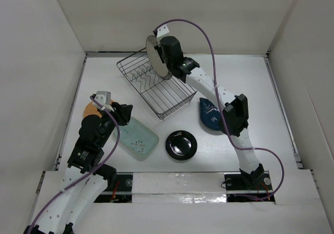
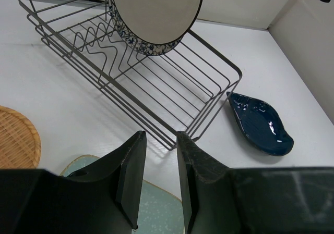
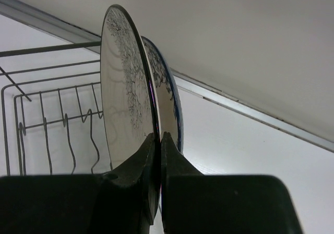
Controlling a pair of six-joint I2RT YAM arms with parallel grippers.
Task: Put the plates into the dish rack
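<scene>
Standing on edge over the far end of the dish rack [image 1: 156,90], the cream plate [image 1: 155,57] with dark floral marks is pinched at its rim by the right gripper [image 3: 159,137]. Its two fingers are drawn almost together, with only the thin plate edge between them. Whether the plate's lower edge already rests on the rack wires cannot be told.

A second plate with a blue-patterned rim [image 2: 136,40] stands directly behind the cream one, also upright. Its lower edge is down among the rack's tines. The rest of the rack's tine row, toward its left end, holds nothing.

Outside the rack, all placed from it as seen in the top view:
- The dark blue teardrop dish [image 1: 210,114] lies flat just beside the rack's near right corner.
- The glossy black round dish [image 1: 181,144] sits nearer the arm bases, a little apart from the rack's near corner.
- The speckled mint-green plate [image 1: 138,138] lies to the near left of the rack.
- The small orange round plate [image 1: 90,109] is further left, well apart from the rack.

The left gripper [image 2: 159,140] hangs over the mint-green plate, pointing toward the rack. Its jaws are parted by a narrow gap and hold nothing.
</scene>
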